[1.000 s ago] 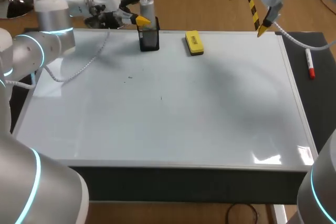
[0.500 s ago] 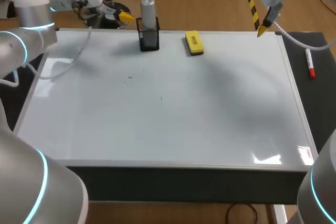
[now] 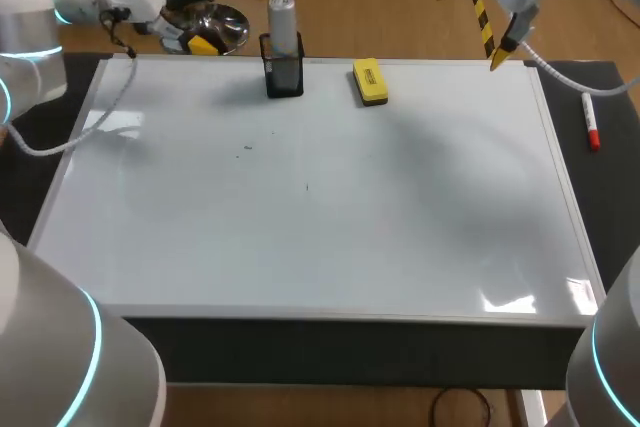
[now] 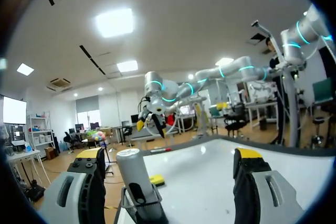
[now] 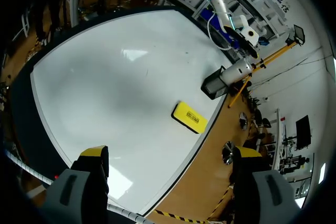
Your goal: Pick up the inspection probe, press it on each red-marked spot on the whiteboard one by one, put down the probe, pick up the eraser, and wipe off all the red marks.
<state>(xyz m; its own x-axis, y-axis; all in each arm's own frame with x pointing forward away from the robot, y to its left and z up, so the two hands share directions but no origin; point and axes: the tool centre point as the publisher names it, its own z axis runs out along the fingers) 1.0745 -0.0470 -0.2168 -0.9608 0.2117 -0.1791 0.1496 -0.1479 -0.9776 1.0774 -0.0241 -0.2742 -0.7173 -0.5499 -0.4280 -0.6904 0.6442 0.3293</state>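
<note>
Left wrist view, probe (image 4: 132, 174) in holder (image 4: 137, 209), ahead of parted jaws

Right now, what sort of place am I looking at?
Probably a robot test bench in a lab: a whiteboard lies flat as the work surface, an inspection probe stands in a black holder, and a yellow eraser sits beside it.

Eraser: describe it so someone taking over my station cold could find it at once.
Start at the big whiteboard and follow its far edge. Near the middle of that edge lies the eraser, just right of the black holder with the grey probe standing in it. It is the only flat yellow block on the board; its neighbours stand upright.
</note>
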